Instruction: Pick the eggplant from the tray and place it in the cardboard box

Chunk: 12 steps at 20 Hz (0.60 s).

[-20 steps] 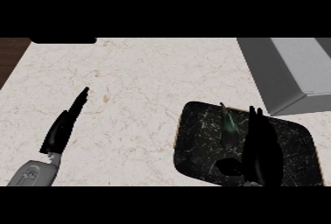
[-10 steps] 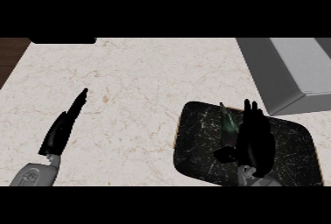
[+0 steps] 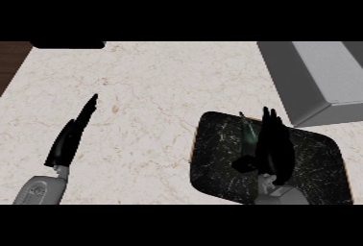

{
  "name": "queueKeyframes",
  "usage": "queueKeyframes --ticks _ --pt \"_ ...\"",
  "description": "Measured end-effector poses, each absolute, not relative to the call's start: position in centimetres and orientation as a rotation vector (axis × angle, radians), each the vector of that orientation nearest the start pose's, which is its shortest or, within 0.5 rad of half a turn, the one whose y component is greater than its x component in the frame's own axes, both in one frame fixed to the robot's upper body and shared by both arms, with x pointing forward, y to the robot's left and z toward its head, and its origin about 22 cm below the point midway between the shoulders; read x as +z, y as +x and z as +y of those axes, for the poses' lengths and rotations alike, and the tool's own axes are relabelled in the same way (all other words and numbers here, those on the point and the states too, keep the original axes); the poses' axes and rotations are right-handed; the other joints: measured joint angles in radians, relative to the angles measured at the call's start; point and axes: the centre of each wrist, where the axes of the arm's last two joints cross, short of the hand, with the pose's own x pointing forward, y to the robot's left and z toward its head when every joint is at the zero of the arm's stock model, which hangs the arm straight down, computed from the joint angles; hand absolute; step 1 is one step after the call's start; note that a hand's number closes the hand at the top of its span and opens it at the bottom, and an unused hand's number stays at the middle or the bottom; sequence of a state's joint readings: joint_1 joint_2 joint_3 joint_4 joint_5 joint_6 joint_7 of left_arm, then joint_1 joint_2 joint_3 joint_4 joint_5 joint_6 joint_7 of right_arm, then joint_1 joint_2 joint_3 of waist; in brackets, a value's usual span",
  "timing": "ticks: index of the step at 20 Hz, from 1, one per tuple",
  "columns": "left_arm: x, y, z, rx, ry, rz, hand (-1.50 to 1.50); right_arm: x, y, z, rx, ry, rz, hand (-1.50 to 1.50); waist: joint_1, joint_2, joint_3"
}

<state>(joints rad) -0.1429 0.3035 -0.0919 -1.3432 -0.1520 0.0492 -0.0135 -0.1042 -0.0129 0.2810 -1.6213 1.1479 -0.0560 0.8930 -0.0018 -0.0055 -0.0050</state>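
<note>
Right hand (image 3: 273,146) over the dark tray (image 3: 212,168), fingers straight and pointing away from me toward the far rim. Nothing in it yet; the hand is open, thumb out to the left side low down.

The eggplant (image 3: 248,134) lies just left of my fingers, in the far half of the tray. Only a dark greenish sliver of it shows beside the hand, with a thin stem tip pointing toward the far rim. It seems to lie lengthwise, roughly in line with my fingers. Dark skin on dark speckled tray makes it hard to read its full outline. I cannot tell whether my fingers already touch it.

Left hand (image 3: 71,139) rests open at the left of the view over the pale marble counter (image 3: 156,86), fingers straight, well away from the tray.

The box (image 3: 319,77) stands past the tray's far right corner, grey-sided, its open top partly cut by the frame edge.

Step in hand, as I judge it: closing on the eggplant. To do it well:
- settle the palm over the thick middle of the body, not the stem end
- bring the thumb under from the left so fingers and thumb oppose across its width
- curl only once it sits between them; a smooth skin may slip sideways
- lift straight up clear of the tray rim before swinging right and away toward the box
</note>
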Motion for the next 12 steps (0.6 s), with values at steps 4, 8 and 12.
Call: queueKeyframes --ticks 4,8,12 --pt "-0.1 27.3 28.1 -0.418 0.326 -1.469 0.00 2.7 25.5 -15.4 0.536 -1.061 -0.954 -1.50 -0.001 -0.007 -0.006" --pt "-1.0 26.9 27.9 -0.420 0.316 -1.469 0.00 2.2 26.3 -15.8 0.535 -1.048 -0.954 -1.50 -0.001 -0.009 -0.008" --pt "-1.1 27.1 27.8 -0.419 0.315 -1.469 0.00 1.8 27.2 -15.9 0.562 -1.068 -0.950 1.50 0.001 -0.011 -0.009"
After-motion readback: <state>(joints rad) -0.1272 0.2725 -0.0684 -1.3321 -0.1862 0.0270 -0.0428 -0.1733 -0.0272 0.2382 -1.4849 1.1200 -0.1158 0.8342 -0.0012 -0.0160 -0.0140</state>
